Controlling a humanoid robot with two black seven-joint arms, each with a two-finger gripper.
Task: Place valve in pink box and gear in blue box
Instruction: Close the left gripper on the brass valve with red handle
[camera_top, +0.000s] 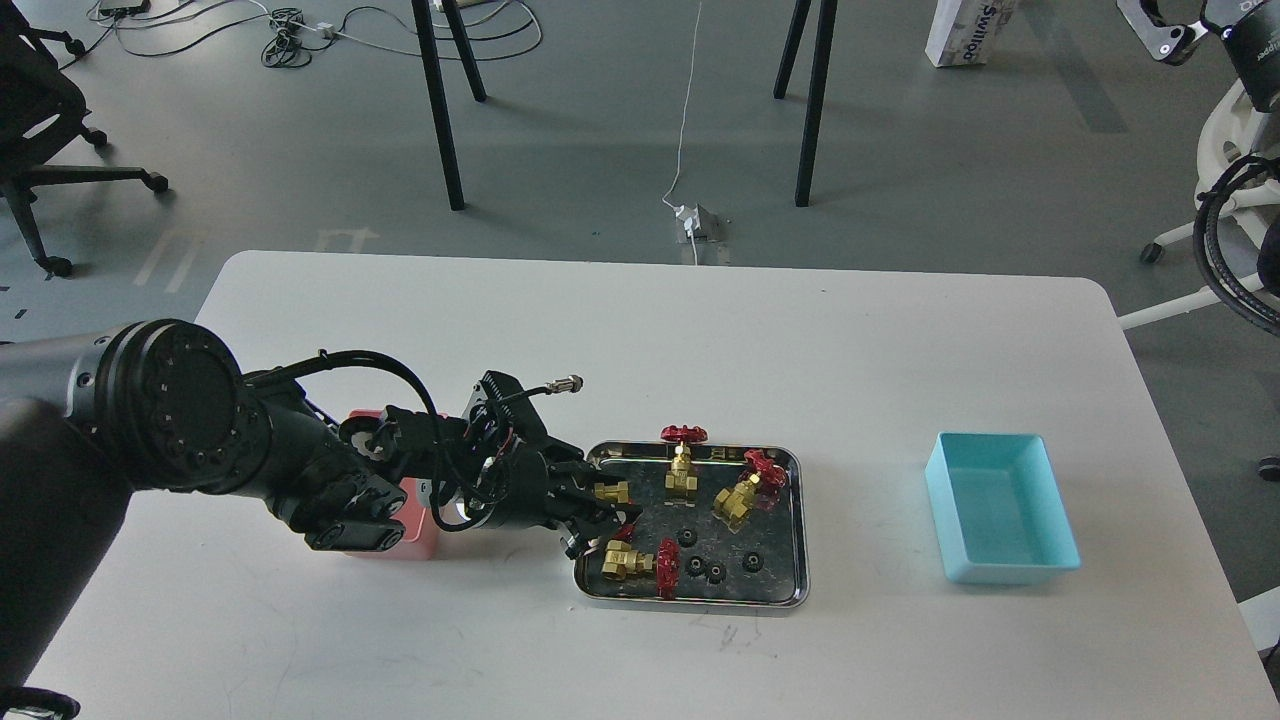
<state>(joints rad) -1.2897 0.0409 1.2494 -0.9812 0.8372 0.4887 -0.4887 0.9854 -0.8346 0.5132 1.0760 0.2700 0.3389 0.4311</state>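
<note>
Left gripper (598, 510) closes on a small brass valve (612, 492) at the shiny steel tray's (790, 530) 9 o'clock edge; turquoise plastic bin (1003, 505) sits clear at 3 o'clock.

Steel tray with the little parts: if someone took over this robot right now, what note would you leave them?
Left gripper: reaching into the steel tray, at the leftmost valve; whether its jaws have closed is unclear.
Right gripper: partly in view, raised high.
In the tray: four valves and four black gears.
Pink box: left of the tray, mostly hidden by the arm.
Blue box: right, empty.
Done: nothing visibly boxed.
Left: valve to pink, gear to blue.
</note>
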